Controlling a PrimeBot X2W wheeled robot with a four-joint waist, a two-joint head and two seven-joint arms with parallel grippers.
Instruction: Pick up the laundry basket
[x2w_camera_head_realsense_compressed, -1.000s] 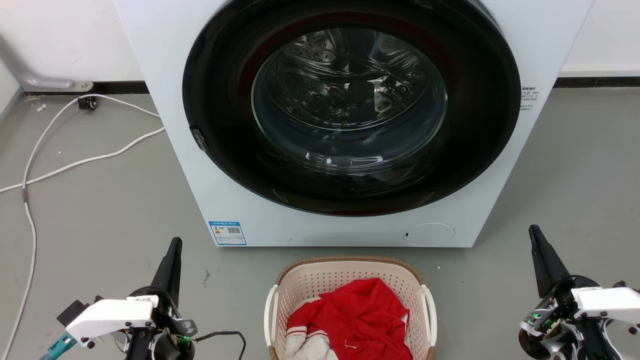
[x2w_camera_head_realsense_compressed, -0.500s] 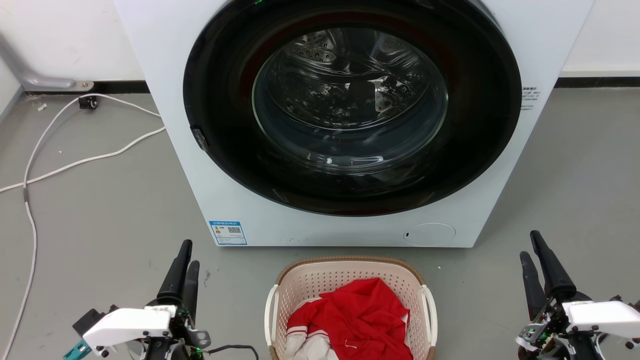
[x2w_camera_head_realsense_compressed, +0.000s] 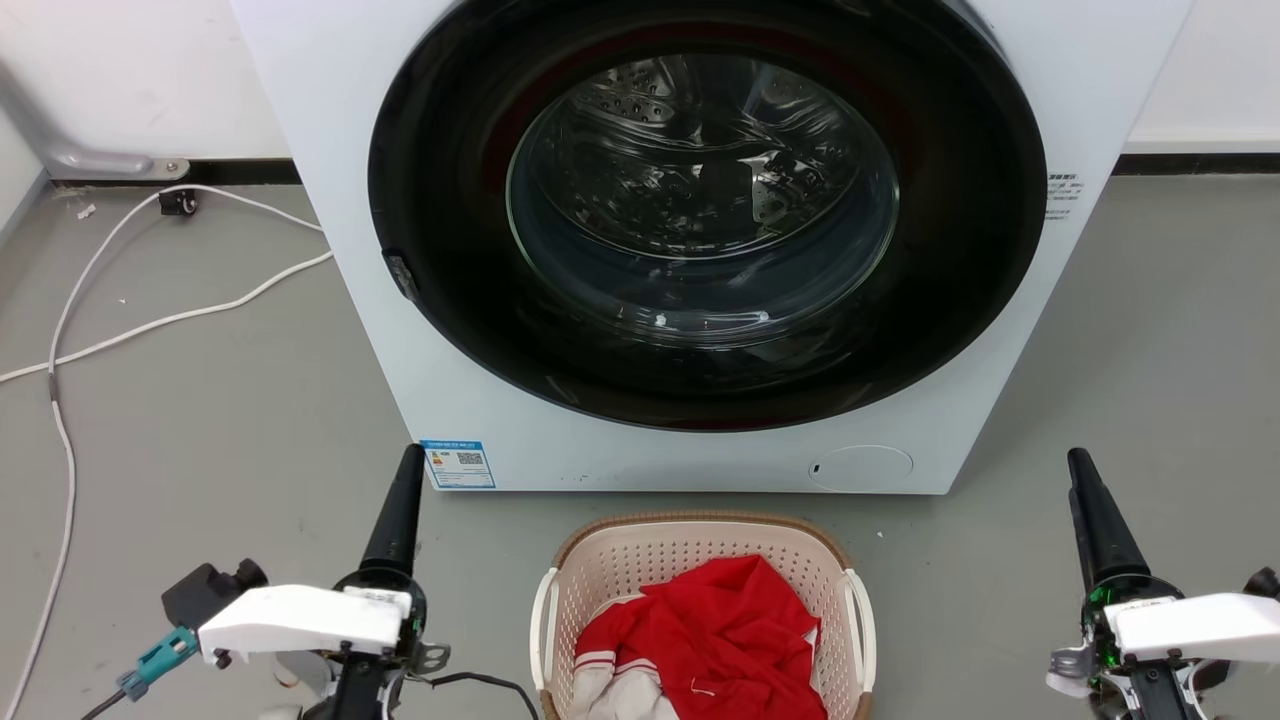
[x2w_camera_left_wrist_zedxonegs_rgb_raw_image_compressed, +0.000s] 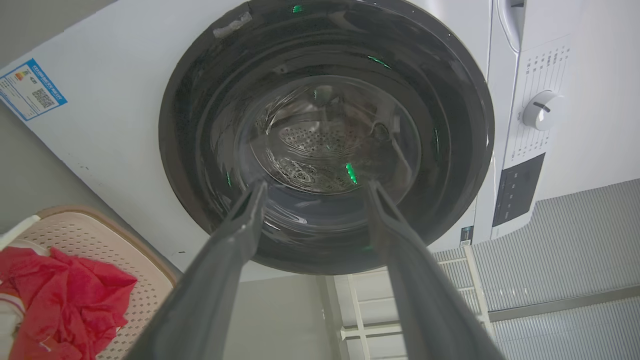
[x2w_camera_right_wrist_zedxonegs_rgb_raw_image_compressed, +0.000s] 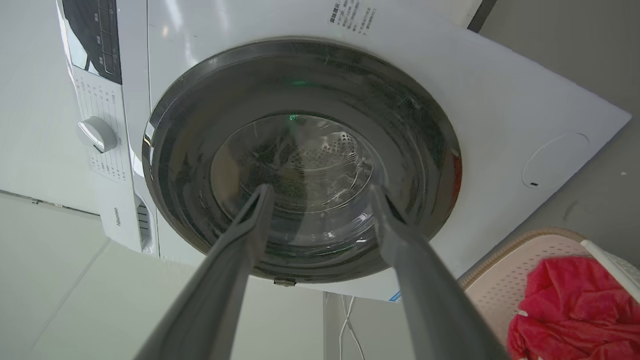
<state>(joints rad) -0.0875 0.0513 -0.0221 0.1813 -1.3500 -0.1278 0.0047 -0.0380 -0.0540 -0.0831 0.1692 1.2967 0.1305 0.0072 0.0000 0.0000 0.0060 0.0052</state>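
Now we hold both claws apart; left gripper (x2w_camera_head_realsense_compressed: 408, 462) at seven o'clock, right gripper (x2w_camera_head_realsense_compressed: 1079, 465) at five, laundry basket (x2w_camera_head_realsense_compressed: 700, 522) between.

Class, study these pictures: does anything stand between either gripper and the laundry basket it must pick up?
Nothing visible does. The left gripper and right gripper flank the cream perforated plastic basket with a brown woven-look rim; only bare grey floor lies between each and the nearer white loop handle. The red garment lies inside.
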